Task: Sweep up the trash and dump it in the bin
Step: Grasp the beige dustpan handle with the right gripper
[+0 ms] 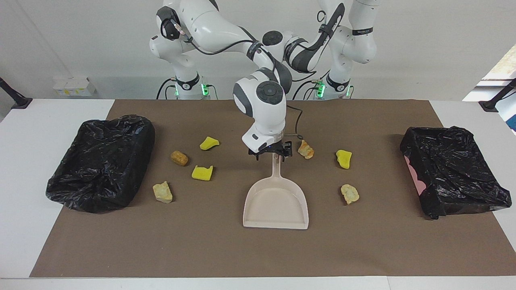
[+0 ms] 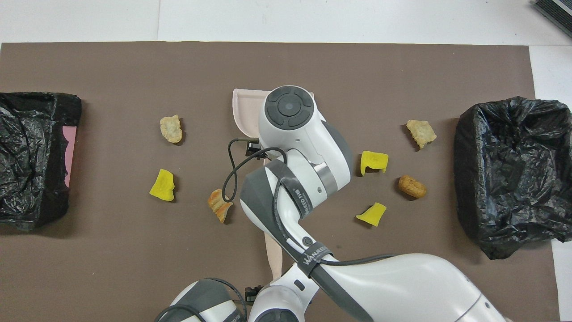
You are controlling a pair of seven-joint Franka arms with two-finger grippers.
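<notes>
Only legible txt: dark band (image 2: 313, 261) on right arm's forearm, overhead view, reads approx. "WANJEE" – partly cut off. Other marks on arms too small to read.
</notes>
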